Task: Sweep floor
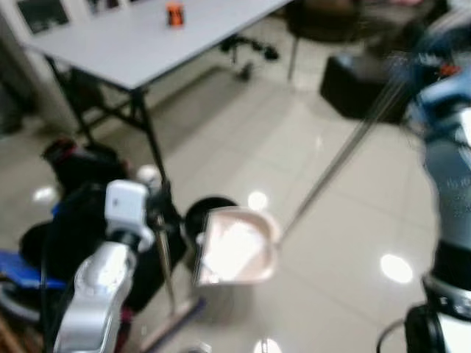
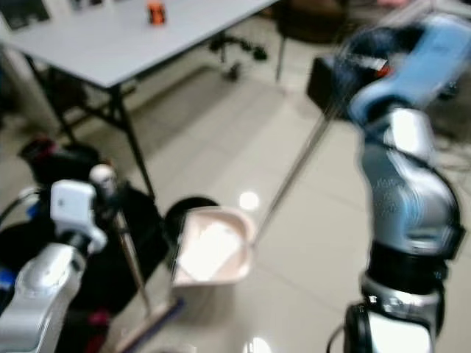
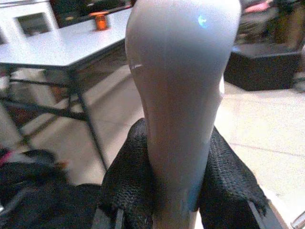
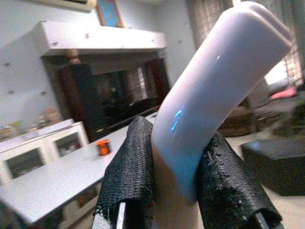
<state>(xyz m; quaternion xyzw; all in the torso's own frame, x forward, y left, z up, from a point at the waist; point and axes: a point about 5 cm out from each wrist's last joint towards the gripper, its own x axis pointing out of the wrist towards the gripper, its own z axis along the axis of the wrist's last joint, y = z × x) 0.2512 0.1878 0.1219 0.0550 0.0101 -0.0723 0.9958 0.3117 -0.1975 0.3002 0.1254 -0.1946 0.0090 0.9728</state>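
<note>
My left gripper [image 3: 176,140] is shut on the white grip of a broom handle [image 3: 181,86]. In the left eye view that thin broom pole [image 1: 163,257] runs down from my left arm [image 1: 110,272] to the broom head [image 1: 175,322] on the floor. My right gripper [image 4: 178,138] is shut on the curved white grip of the dustpan handle [image 4: 214,86]. The long metal dustpan shaft [image 1: 331,173] slants down from my blurred right arm [image 2: 405,66] to the pale pink dustpan [image 1: 235,246], which sits low over the tiles just right of the broom.
A grey folding table [image 1: 147,44] with a small orange object [image 1: 174,15] stands ahead on the left. Black bags [image 1: 81,220] crowd the floor by my left arm. A black ottoman [image 1: 360,84] is at the far right. Glossy tile floor [image 1: 331,243] lies between.
</note>
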